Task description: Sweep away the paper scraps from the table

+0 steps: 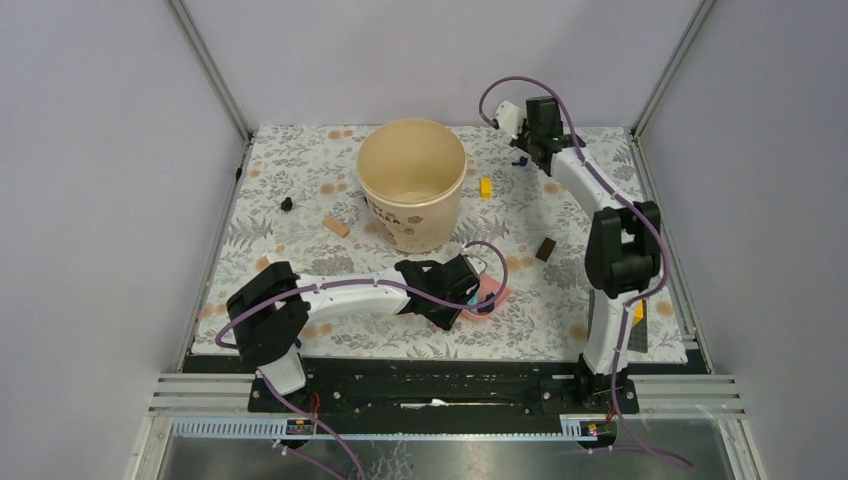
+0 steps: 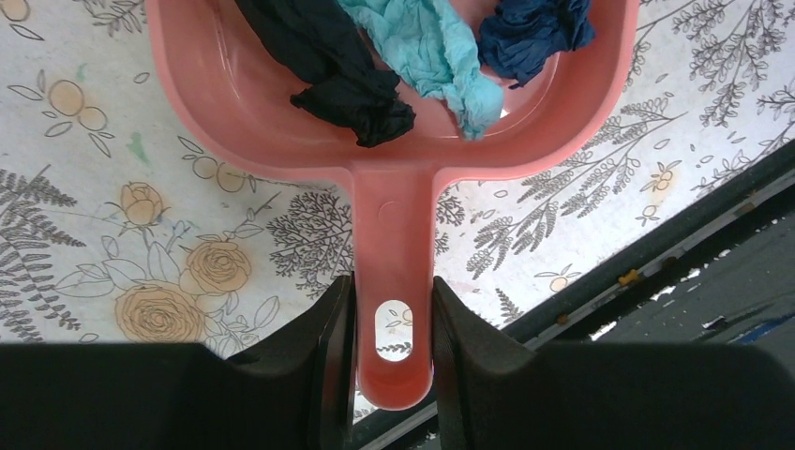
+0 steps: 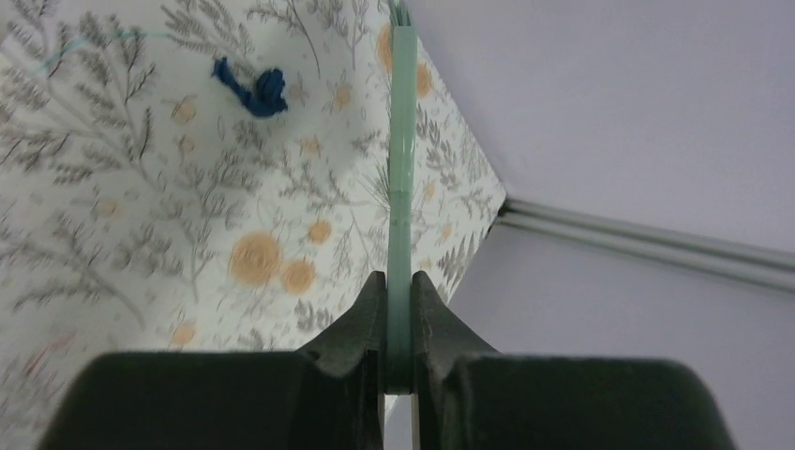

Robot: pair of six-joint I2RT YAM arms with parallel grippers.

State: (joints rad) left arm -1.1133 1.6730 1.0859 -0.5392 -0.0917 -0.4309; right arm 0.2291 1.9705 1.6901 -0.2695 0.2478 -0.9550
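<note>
Left fingers [image 2: 319, 375] tight on pink dustpan handle [image 2: 394, 234]; right fingers [image 3: 361, 347] tight on thin green strip [image 3: 401, 187].

A: Fig. 1, surfaces. What do I log for the dustpan [image 2: 394, 216]?
B: I read it as pink moulded plastic, smooth with a soft sheen. The paper scraps [image 2: 352, 75] are crumpled and matt.
A: The table [image 2: 187, 244]?
B: It has a printed covering, matt. The left gripper [image 2: 392, 309] and right gripper [image 3: 398, 300] are black matt plastic. The green strip [image 3: 401, 169] is smooth, translucent plastic. At 12 o'clock I see the tub [image 1: 411, 180], smooth moulded plastic. At 6 o'clock are ribbed metal rails [image 1: 200, 390].
</note>
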